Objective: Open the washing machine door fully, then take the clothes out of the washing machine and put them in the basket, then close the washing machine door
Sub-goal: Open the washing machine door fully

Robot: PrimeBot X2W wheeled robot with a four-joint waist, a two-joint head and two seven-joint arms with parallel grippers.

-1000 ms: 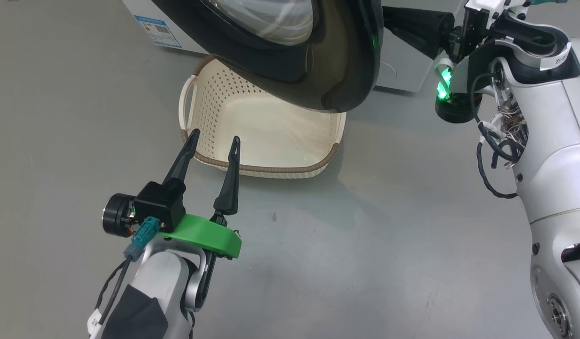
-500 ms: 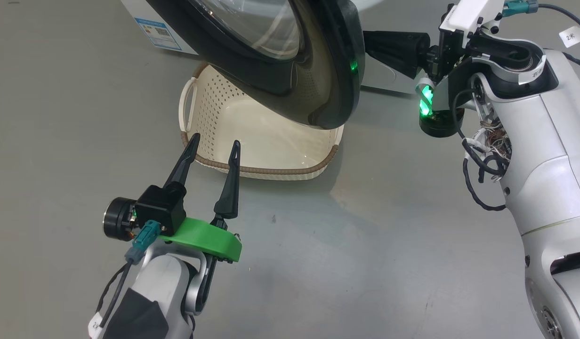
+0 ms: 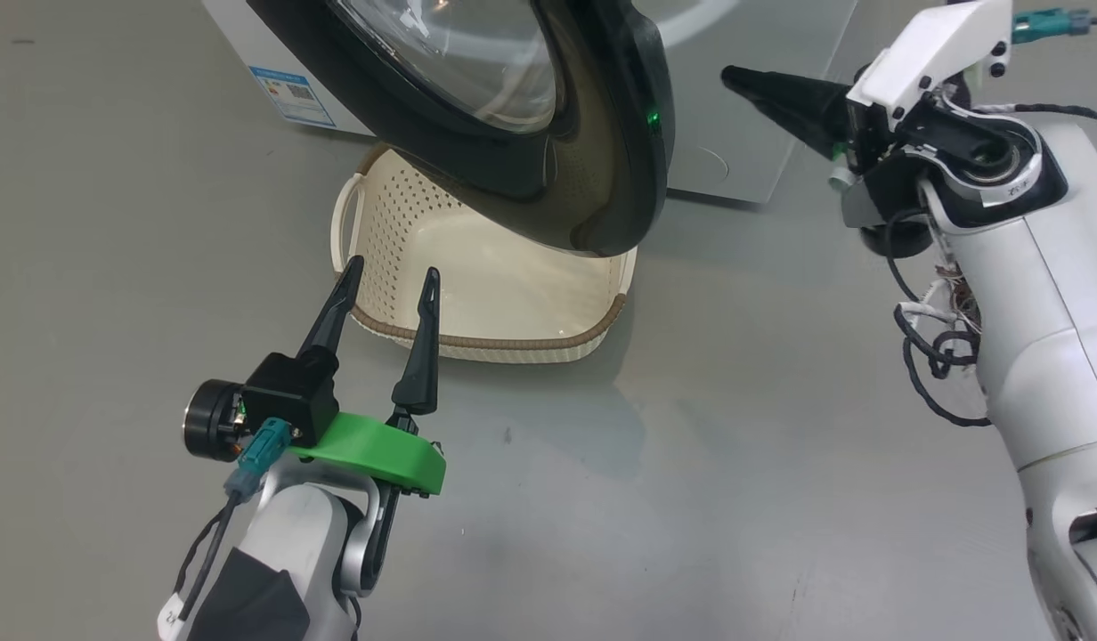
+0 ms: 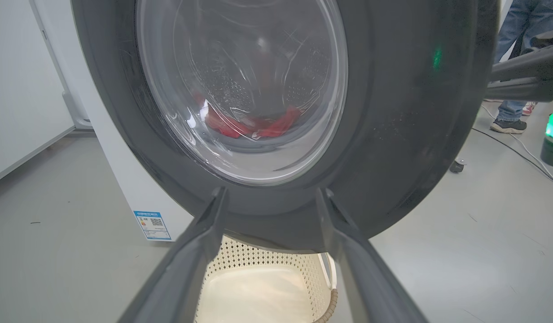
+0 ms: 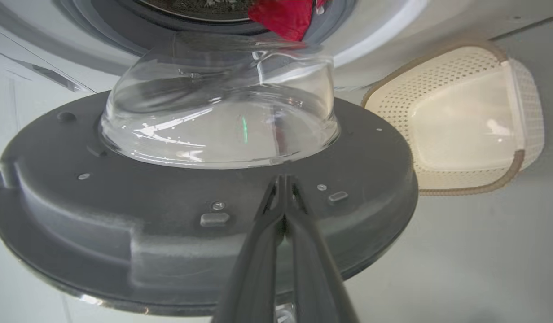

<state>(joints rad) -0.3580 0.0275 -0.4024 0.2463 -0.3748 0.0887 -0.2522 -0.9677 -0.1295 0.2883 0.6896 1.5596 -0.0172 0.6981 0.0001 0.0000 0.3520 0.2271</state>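
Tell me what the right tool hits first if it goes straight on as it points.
Most likely the washing machine door: the shut right tool aims at its dark inner face, near the glass bowl. How far off is unclear.

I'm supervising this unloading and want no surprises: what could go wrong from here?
The washing machine door is only partly open and faces the open left gripper; swinging wider, it may strike it. The shut right gripper points at the door's inner face and could slip toward the glass. The door appears to overhang the basket, so the clothes may miss.
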